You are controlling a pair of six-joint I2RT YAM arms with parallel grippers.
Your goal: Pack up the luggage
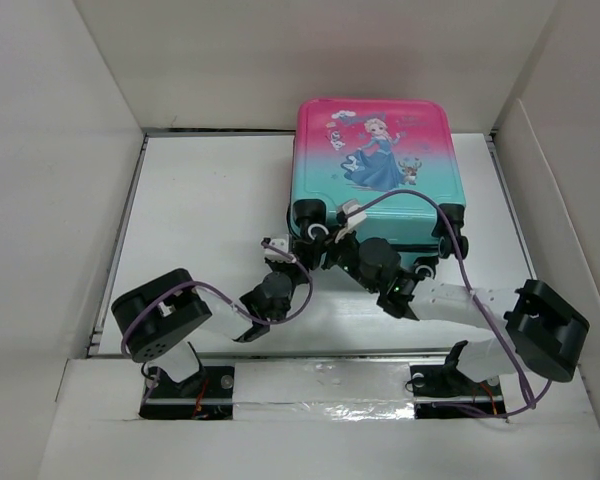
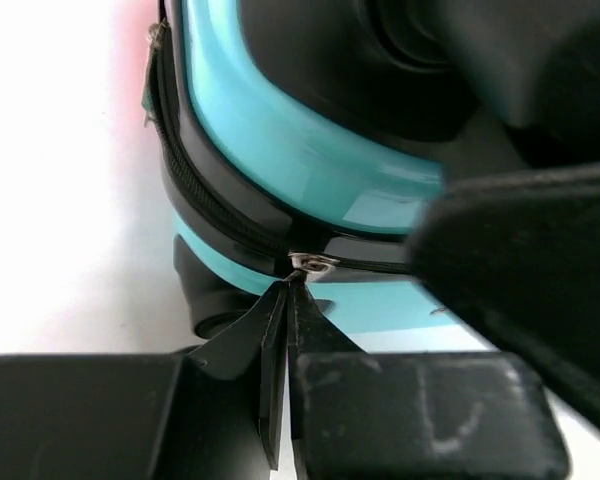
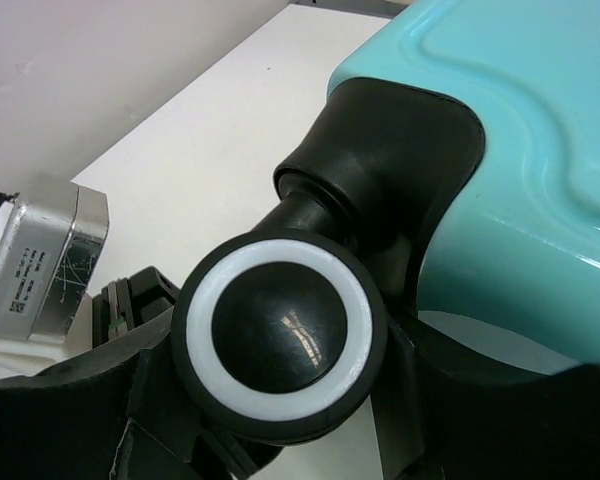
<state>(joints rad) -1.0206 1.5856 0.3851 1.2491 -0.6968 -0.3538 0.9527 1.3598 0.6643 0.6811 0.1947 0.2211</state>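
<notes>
The luggage lies flat and closed at the back of the table, princess print up, wheels toward me. My left gripper is at its near-left corner. In the left wrist view the fingers are pinched shut on the metal zipper pull on the black zipper line between the teal shells. My right gripper is at the near edge. In the right wrist view its jaws stand on either side of a black wheel with a white ring and press on it, under the teal shell.
White walls enclose the table on the left, back and right. A raised white ledge runs along the near edge above the arm bases. The left wrist's silver camera box sits close to the left of the right gripper.
</notes>
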